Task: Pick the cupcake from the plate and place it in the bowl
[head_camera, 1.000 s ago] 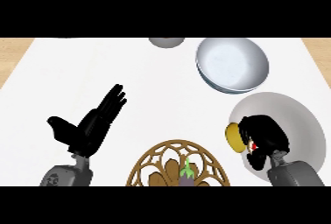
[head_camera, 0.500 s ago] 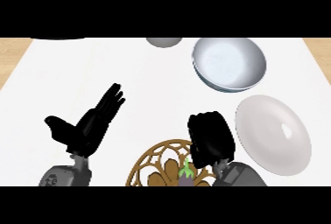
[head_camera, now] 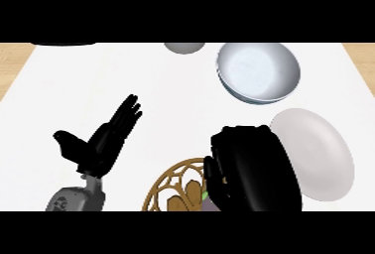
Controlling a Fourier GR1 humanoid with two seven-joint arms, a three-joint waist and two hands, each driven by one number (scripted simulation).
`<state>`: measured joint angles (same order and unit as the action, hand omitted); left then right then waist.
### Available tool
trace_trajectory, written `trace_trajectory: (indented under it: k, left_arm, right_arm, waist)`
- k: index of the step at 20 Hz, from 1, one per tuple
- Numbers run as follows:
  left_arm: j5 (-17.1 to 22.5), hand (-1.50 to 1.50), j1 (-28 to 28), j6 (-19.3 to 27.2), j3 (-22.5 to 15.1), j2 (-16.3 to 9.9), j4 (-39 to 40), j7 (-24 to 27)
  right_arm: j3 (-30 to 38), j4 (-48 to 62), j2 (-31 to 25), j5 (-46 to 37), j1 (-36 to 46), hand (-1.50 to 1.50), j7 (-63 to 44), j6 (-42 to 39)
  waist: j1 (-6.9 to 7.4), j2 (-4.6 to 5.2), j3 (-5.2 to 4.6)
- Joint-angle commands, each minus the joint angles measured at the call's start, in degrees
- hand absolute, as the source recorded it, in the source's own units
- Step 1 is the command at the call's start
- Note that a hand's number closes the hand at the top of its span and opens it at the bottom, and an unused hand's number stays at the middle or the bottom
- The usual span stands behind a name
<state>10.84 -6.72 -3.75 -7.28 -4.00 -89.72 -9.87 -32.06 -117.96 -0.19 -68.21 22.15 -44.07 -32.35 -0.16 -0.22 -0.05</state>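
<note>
**A:** What's changed on the desk (head_camera: 88,79) in the last second?

**B:** The big one is the right hand (head_camera: 253,168). It was over the plate (head_camera: 315,149) a second ago. It has since swung off to its own left and come up towards the head, so it now fills much of the lower view, back side up. The plate sits just to the right of it, touching its outline in the picture, and its whole face is bare.

**A:** So it has the cupcake?

**B:** That's my reading, but the cupcake itself doesn't show. A second ago it sat inside that hand's curl on the plate. Now the plate holds nothing and the hand is closed round in a bunched shape, so I judge the cupcake is tucked under it, hidden by the back of the hand.

**A:** And the bowl?

**B:** The bowl (head_camera: 260,72) lies well ahead of the right hand and a little to its right, and there's nothing in it. The pick looks done and the carry hasn't gone towards the bowl yet. The hand needs to travel forward and over the rim.

**A:** Anything in the way?

**B:** The wicker basket (head_camera: 168,186) is just at its left and partly under it, not on the route. The left hand (head_camera: 102,141) is well off to the left, resting open with its fingers up, as it was before.
</note>
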Motion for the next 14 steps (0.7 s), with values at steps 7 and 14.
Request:
trace_trajectory:
  k: [7, 14]
  left_arm:
    - [-0.17, 0.0, -0.79, -0.26, 1.01, 0.18, -0.7, -0.78]
    - [-2.01, 0.0, 1.52, -0.84, 0.18, 0.84, 0.52, 1.9]
  right_arm:
    - [18.8, 0.83, 0.18, 8.68, 19.27, 1.5, -2.37, -7.35]
    - [22.95, 13.69, -3.63, 6.24, 20.38, 1.5, 5.87, 3.67]
  waist:
    - [0.35, 0.24, 0.02]
    - [0.49, 0.28, 0.04]
